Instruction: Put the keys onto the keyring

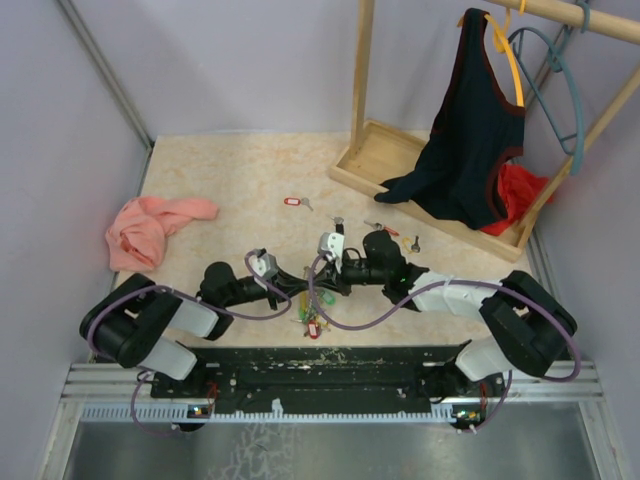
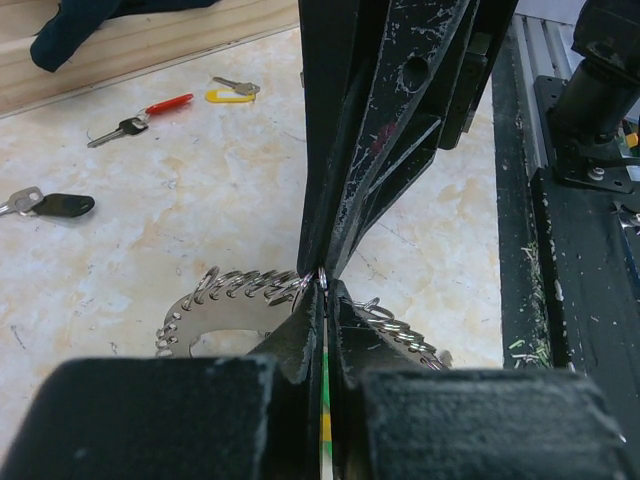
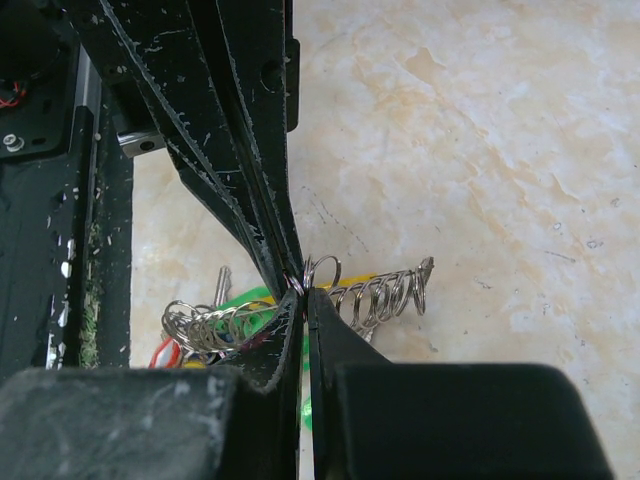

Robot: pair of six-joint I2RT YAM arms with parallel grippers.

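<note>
Top external view has both arms meeting at the near middle of the marbled table (image 1: pixel 230 170). Their tips are lost among cables and dark links, so the grip cannot be judged from above. Coloured tags (image 1: pixel 312 322) spill out at 6 o'clock of the meeting point, just beside the black base plate (image 1: pixel 330 360). A lone red-tagged key (image 1: pixel 292 202) lies at 12 o'clock of the arms, well apart from them. A pink cloth (image 1: pixel 150 228) sits at 9 o'clock, and a black top (image 1: pixel 470 140) hangs over the wooden rack (image 1: pixel 375 160) at 1 o'clock. From the left wrist, the left gripper (image 2: pixel 322 290) has its fingers pressed together on the thin wire of the keyring (image 2: pixel 235 287), whose row of small split rings fans toward 9 o'clock. The right gripper (image 3: pixel 303 292), seen from its own wrist, pinches the same wire tip to tip with the other. A black-headed key (image 2: pixel 55 205), a key with a red tag (image 2: pixel 140 115) and a yellow-tagged key (image 2: pixel 230 93) lie apart on the table at 10 to 11 o'clock in the left wrist view. Green and red tags in the right wrist view are half hidden behind the fingers. Any print on the tags is too small to read.
</note>
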